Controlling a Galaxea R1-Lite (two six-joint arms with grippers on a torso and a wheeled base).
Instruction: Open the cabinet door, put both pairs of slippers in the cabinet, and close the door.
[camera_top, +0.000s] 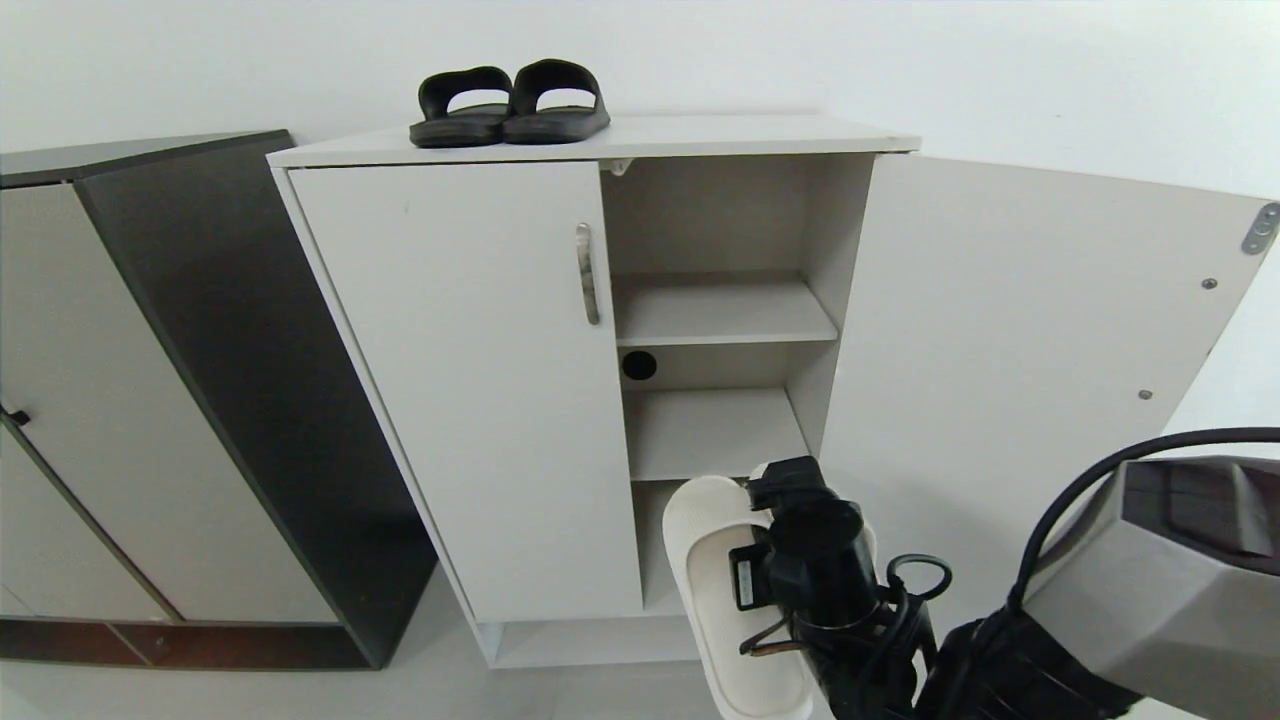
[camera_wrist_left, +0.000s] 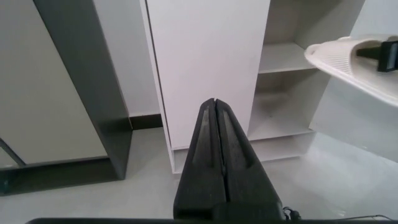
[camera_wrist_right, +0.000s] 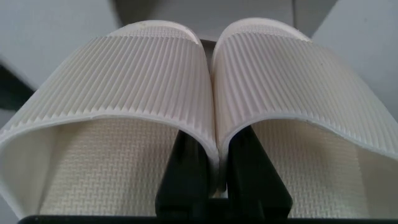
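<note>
The right tool (camera_top: 785, 488) is clamped on the pair of white ribbed rubber slippers (camera_top: 712, 570). One finger (camera_wrist_right: 183, 180) sits under each strap, so the two inner strap edges are pinched together between them, and that single grip lets both shoes travel as one. The tool holds them in the air just before the lower part of the white two-door wooden cabinet (camera_top: 840, 300), toes toward the opening, which seems meant to line them up with a shelf. The cabinet's right door (camera_top: 1010, 340) stands swung wide, so the bare middle shelf (camera_top: 712, 430) and the bottom compartment are open to reach. The left door (camera_top: 460, 400), with its slim metal handle (camera_top: 588, 272), is closed. The pair of black slide slippers (camera_top: 510, 105) sits side by side on the cabinet's top, untouched, waiting its turn. The left tool (camera_wrist_left: 214, 106) faces the closed left door from farther back, its fingers pressed together on nothing, likely kept out of the way.
</note>
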